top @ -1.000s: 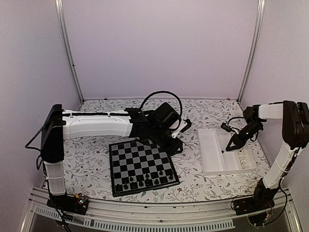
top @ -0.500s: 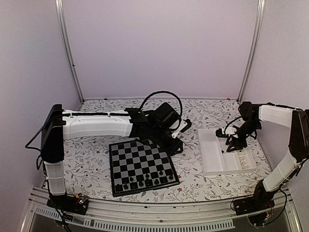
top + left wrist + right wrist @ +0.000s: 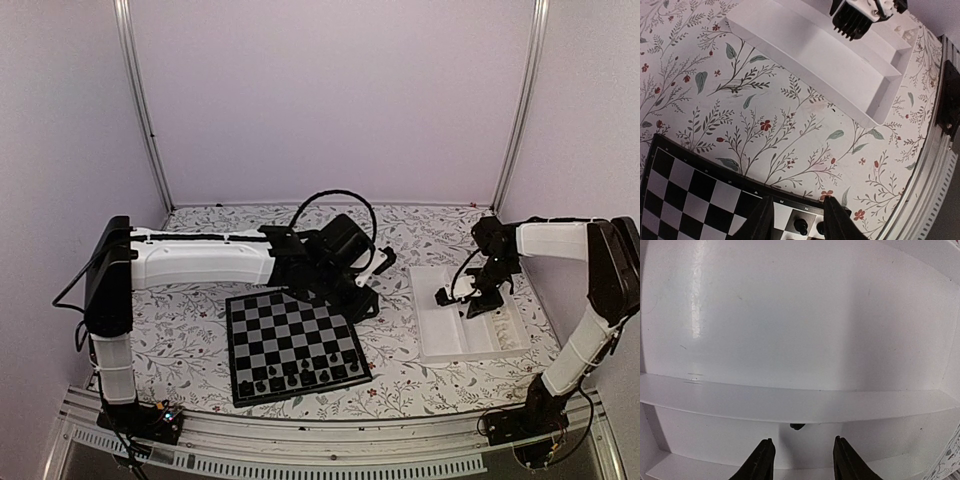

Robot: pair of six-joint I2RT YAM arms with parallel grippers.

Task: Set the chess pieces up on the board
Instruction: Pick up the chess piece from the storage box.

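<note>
Black chess pieces point(image 3: 290, 380) stand along the 6 o'clock edge of the board point(image 3: 285, 330), so we judge the setup partly done, with more to fetch from the white tray point(image 3: 445, 338) at 3 o'clock on the table. That explains our right gripper point(image 3: 802, 442): it points steeply down into the tray, forearm folded in, jaws spread and empty, with a small dark piece point(image 3: 797, 426) lying just ahead by the divider point(image 3: 790, 402). Our left gripper point(image 3: 797, 205) hovers near the board's 1 o'clock corner, arm stretched level, jaws parted, pinching nothing.
</note>
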